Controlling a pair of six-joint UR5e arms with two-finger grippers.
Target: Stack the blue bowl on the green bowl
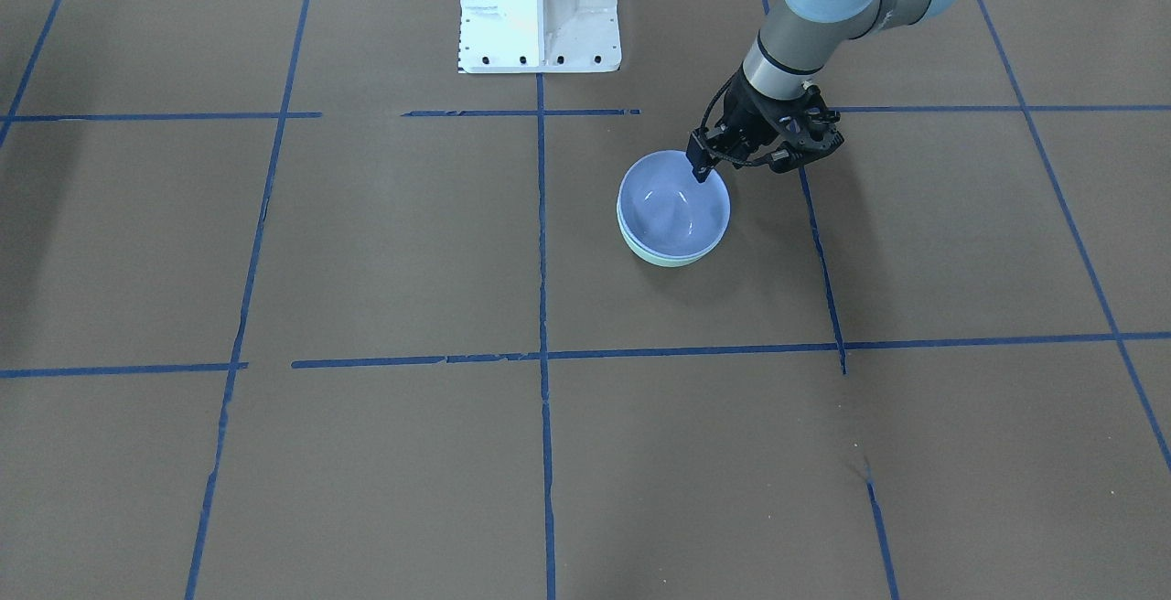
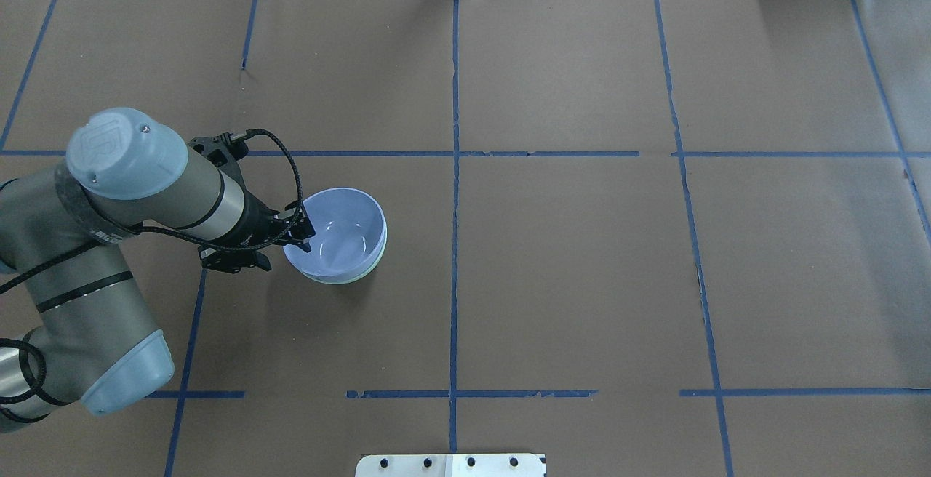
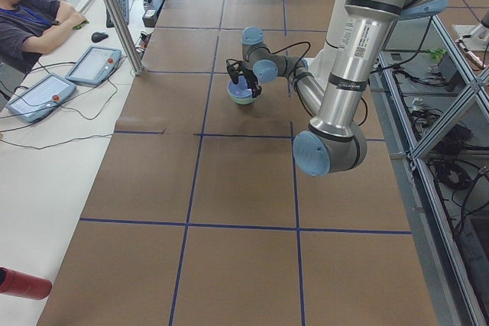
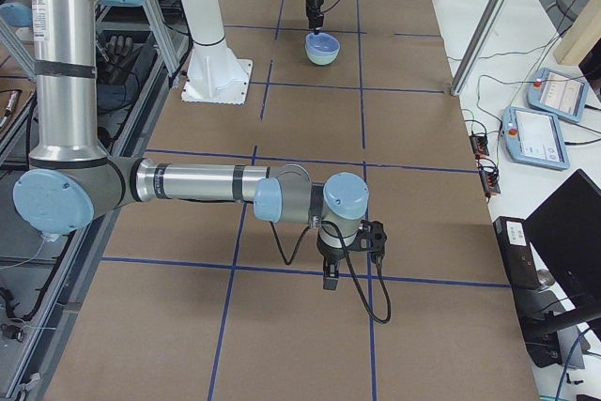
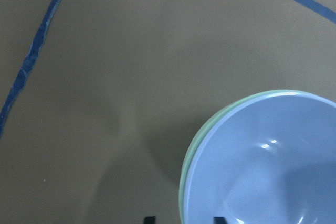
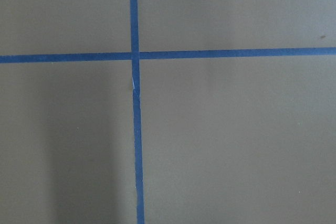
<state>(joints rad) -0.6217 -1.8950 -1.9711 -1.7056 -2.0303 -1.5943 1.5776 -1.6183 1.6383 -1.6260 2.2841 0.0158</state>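
Two fingers (image 5: 149, 220) of the left claw (image 1: 703, 172) straddle the rim of the blue bowl, one inside, one outside, released with slack either side. The blue bowl (image 2: 342, 233) sits nested in the green bowl, whose mint edge peeks out beneath. Stacking looks done, so the step is withdrawal: rise straight off that rim, no sideways drag, or the pair may skid on the counter (image 2: 582, 281). Well away from the green bowl, the right claw (image 4: 331, 279) hangs over crossed tape (image 6: 135, 129), spread wide.
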